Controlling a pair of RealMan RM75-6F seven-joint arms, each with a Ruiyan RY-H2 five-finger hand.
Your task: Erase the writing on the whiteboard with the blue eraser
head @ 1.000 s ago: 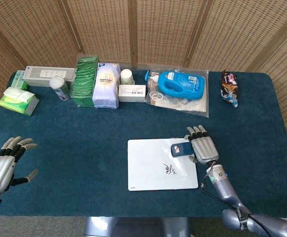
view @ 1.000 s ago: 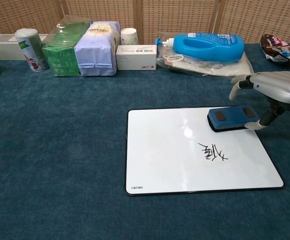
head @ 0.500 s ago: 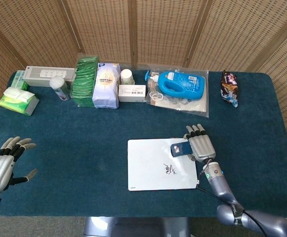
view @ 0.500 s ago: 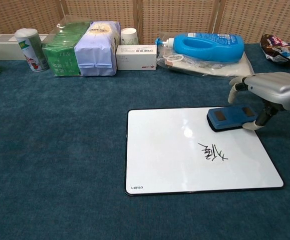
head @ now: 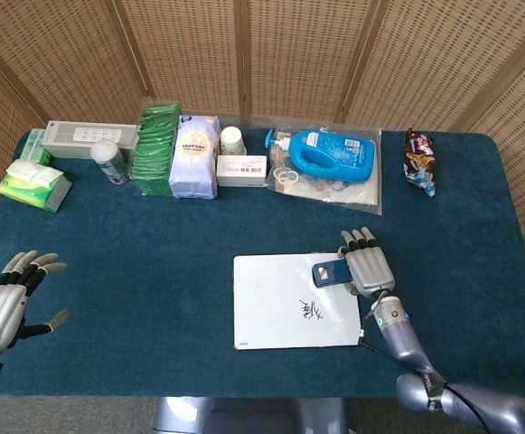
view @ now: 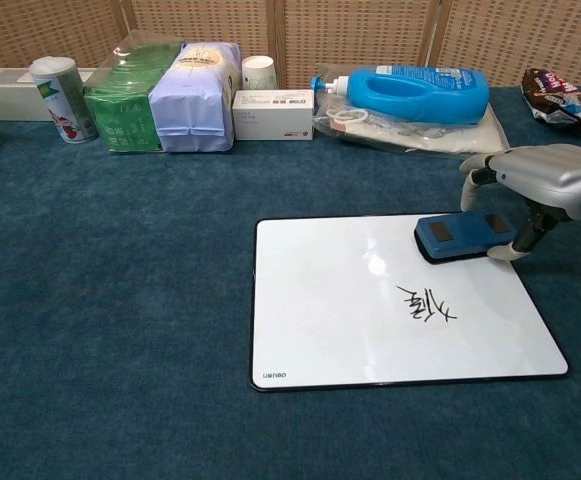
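The whiteboard (head: 271,298) (view: 320,300) lies flat on the blue cloth at front centre, with black writing (head: 310,312) (view: 427,303) on its right half. On its upper right corner rests the blue eraser (head: 330,273) (view: 460,235). My right hand (head: 368,269) (view: 545,175) arches over the eraser's right end. Its thumb touches the eraser's near right corner and its fingers hang just behind the far edge, without a firm hold. My left hand (head: 4,303) hovers with spread fingers, holding nothing, over the table's front left; the chest view does not show it.
Along the back stand a blue detergent bottle (head: 330,152) (view: 410,92) on a plastic bag, a white box, a small cup, green and white packages (head: 176,154), a can and a grey box. A snack packet (head: 419,161) lies back right, a tissue pack (head: 34,183) far left.
My right hand has edged a little left and inward toward the eraser's end. The eraser, the board and my left hand have stayed where they were.
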